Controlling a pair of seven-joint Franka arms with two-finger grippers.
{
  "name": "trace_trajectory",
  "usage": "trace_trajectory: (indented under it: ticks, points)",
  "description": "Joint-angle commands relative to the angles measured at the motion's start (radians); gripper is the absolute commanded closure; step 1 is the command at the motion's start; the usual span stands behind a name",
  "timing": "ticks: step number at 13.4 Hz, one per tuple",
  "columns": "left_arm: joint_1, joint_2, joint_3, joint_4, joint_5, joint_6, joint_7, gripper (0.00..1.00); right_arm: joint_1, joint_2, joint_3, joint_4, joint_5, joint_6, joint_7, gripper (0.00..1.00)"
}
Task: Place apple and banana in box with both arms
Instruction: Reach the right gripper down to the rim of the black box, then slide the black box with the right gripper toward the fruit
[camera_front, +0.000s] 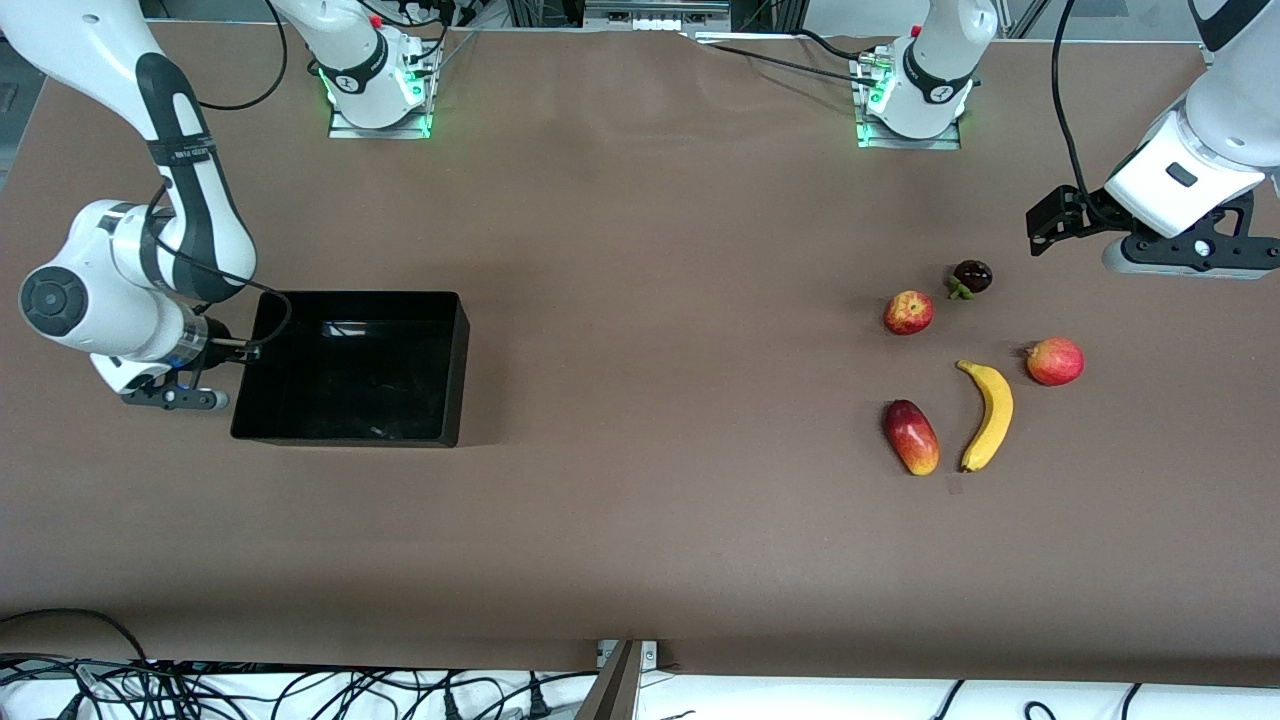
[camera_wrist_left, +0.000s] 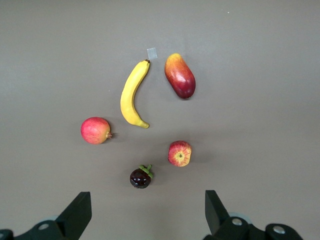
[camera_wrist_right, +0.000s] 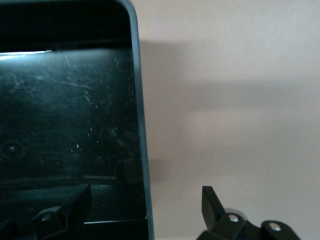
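Note:
The apple (camera_front: 908, 312) lies toward the left arm's end of the table, and it also shows in the left wrist view (camera_wrist_left: 179, 153). The yellow banana (camera_front: 988, 415) lies nearer the front camera and is in that wrist view too (camera_wrist_left: 134, 95). My left gripper (camera_front: 1190, 260) hangs open and empty in the air, off to the side of the fruits (camera_wrist_left: 147, 205). The black box (camera_front: 362, 295) sits toward the right arm's end and holds nothing. My right gripper (camera_front: 175, 397) is open at the box's end wall (camera_wrist_right: 142, 150), with one finger inside and one outside (camera_wrist_right: 145, 200).
A dark purple fruit with a green cap (camera_front: 971, 276) lies beside the apple. A red round fruit with a nub (camera_front: 1055, 361) and an oblong red-yellow fruit (camera_front: 911, 436) flank the banana. Bare brown table lies between the box and the fruits.

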Motion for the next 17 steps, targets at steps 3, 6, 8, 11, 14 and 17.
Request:
trace_trajectory:
  ticks: [3, 6, 8, 11, 14, 17]
  points:
    - [-0.005, 0.014, -0.002, 0.034, -0.001, -0.025, -0.011, 0.00, -0.020, -0.038, 0.009, -0.056, 0.019, 0.022, -0.029, 0.94]
    - [-0.005, 0.014, -0.002, 0.033, -0.002, -0.027, -0.009, 0.00, -0.028, -0.038, 0.009, -0.044, 0.019, 0.019, -0.046, 1.00]
    - [-0.003, 0.014, -0.002, 0.033, -0.001, -0.027, -0.011, 0.00, -0.028, -0.041, 0.010, -0.015, 0.019, 0.011, -0.055, 1.00]
    - [-0.005, 0.014, -0.002, 0.033, -0.003, -0.027, -0.009, 0.00, -0.011, -0.042, 0.036, 0.092, 0.019, -0.069, -0.055, 1.00]
    - [-0.003, 0.014, -0.002, 0.033, -0.001, -0.027, -0.009, 0.00, -0.007, -0.039, 0.118, 0.232, 0.037, -0.199, -0.040, 1.00]
    - [-0.003, 0.014, -0.002, 0.033, -0.003, -0.027, -0.011, 0.00, 0.033, -0.018, 0.178, 0.314, 0.135, -0.253, 0.040, 1.00]
